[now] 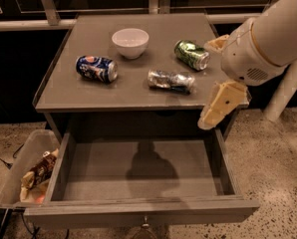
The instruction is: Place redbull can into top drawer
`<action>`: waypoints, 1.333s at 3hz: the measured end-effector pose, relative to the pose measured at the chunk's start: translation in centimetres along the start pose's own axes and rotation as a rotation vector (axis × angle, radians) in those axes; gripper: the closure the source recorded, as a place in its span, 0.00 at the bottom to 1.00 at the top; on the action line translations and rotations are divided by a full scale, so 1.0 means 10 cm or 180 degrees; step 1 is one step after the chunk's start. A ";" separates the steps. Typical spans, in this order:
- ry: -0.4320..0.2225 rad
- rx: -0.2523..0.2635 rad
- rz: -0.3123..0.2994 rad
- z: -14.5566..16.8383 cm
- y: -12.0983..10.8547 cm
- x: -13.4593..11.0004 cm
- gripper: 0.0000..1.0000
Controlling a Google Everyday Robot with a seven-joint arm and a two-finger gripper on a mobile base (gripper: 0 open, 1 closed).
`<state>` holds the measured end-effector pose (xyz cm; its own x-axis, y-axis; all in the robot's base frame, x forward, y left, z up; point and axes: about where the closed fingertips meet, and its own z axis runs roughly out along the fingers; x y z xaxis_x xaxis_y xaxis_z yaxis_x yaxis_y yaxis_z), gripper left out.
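The redbull can (171, 80), slim and silver with dark blue patches, lies on its side on the grey table top (88, 91), right of centre. The top drawer (103, 171) is pulled open below the table, its flat grey bottom bare, with a small knob (145, 223) on its front. My gripper (219, 103) hangs at the table's right front corner, above the drawer's right wall and to the right of the redbull can, apart from it. It holds nothing that I can see.
A white bowl (130, 42) stands at the back of the table. A blue can (96, 68) lies at the left and a green can (192, 54) at the back right. A clear bin of snack packets (31, 176) sits on the floor left of the drawer.
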<state>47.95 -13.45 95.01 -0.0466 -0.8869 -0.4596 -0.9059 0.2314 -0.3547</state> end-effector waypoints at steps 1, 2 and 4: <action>0.0080 0.0068 0.0047 0.24 -0.22 0.05 0.00; 0.0158 0.0079 0.0185 0.52 -0.47 0.15 0.00; 0.0147 -0.0117 0.0310 1.03 -0.82 0.06 0.00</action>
<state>59.71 -11.79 89.26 -0.1537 -0.8787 -0.4520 -0.9109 0.3033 -0.2798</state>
